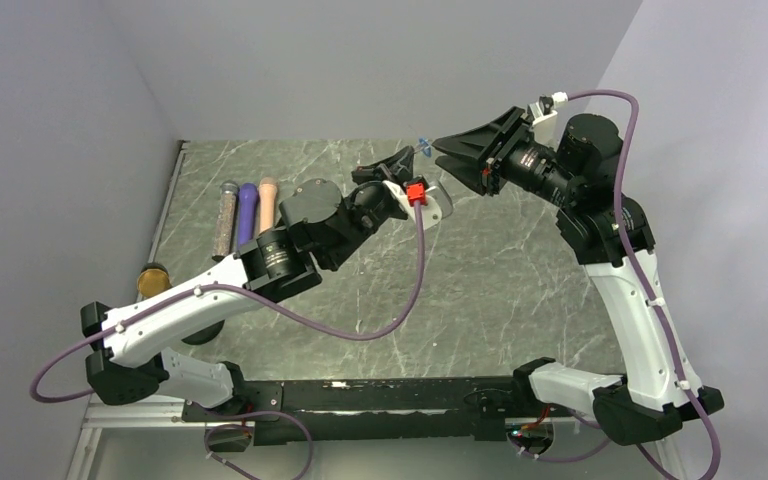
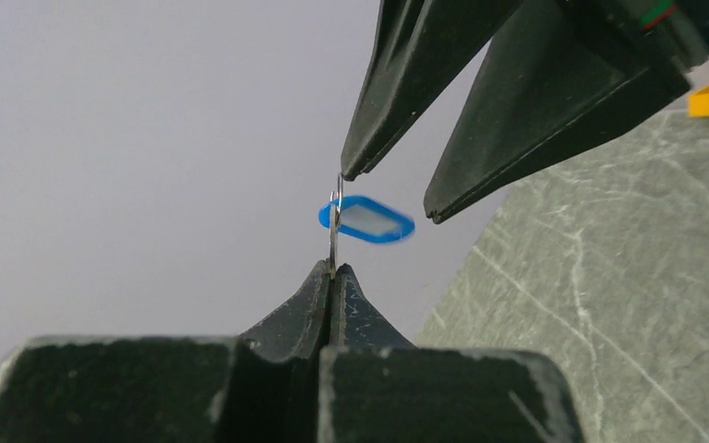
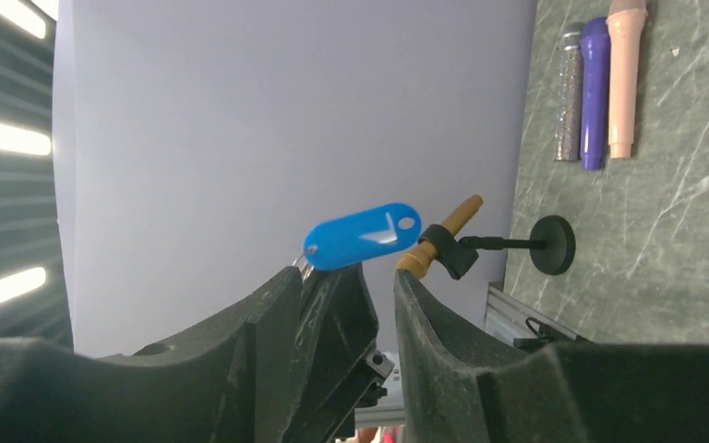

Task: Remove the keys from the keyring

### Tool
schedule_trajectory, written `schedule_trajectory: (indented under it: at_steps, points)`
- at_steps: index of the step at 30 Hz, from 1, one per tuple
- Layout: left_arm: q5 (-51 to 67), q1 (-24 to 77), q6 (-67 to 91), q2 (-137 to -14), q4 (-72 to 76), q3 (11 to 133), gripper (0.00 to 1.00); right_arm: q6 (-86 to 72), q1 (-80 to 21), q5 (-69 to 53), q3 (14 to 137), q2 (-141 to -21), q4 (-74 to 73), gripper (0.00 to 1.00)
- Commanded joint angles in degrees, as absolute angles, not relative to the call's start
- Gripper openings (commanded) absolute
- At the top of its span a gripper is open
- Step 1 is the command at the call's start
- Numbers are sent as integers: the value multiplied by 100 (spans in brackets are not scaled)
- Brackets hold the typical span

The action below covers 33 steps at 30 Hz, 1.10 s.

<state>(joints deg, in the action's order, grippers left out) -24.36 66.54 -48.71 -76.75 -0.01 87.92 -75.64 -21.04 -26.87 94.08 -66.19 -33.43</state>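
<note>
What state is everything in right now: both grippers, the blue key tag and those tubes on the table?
left gripper: shut on the silvery metal part, held up off the table.
blue key tag: hanging from that metal, not yet removed.
right gripper: open, fingertips beside the tag, gripping nothing.
three tubes: lying side by side on the table.

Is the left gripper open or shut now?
Shut: fingers of the left gripper meet, pinching the silvery metal part of the keys.
</note>
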Motion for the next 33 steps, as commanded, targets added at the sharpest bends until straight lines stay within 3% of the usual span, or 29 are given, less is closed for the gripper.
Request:
schedule_trajectory:
  at_steps: [1,20,33]
  points:
    - [-1652,6541,-4296,-7270,106,8715,0,-7931,-2100,-2572,9598,-6531,-3488,46]
    - [-1066,6381,-4301,-7326,-425,8929,0,-8308,-2094,-2483,9576,-6398,-3230,44]
    - [-1299,6405,-4586,-7573,-559,9099,0,-8420,-2142,-2599,9488,-6370,-3311,35]
